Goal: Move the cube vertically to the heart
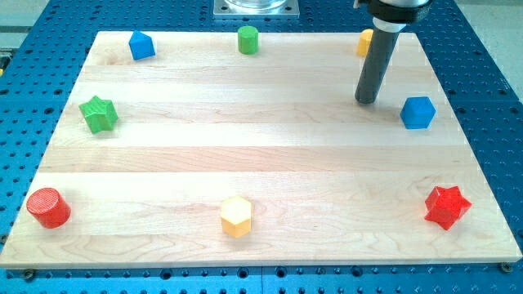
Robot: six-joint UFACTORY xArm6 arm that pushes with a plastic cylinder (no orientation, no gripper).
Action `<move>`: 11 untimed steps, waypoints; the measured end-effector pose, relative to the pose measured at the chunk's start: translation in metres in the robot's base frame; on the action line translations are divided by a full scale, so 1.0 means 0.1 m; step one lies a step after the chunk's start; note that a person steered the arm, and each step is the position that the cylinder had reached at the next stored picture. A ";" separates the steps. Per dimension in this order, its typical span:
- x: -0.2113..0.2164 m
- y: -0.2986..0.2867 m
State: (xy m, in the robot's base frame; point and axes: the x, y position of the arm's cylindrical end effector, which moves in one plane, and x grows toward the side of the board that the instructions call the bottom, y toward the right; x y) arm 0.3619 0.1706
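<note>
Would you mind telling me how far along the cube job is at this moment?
Done: nothing evident. In hand: my tip stands just left of the blue cube-like block, not touching. Left: the whole push toward the view's top, where a yellow block, half hidden behind the rod, may be the heart; its shape cannot be made out.

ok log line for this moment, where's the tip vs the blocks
tip on board, touching no block | blue block to its right | orange block behind rod, partly hidden | heart not identifiable
</note>
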 end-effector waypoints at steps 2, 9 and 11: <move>-0.34 0.05; 0.41 0.60; 0.52 -0.05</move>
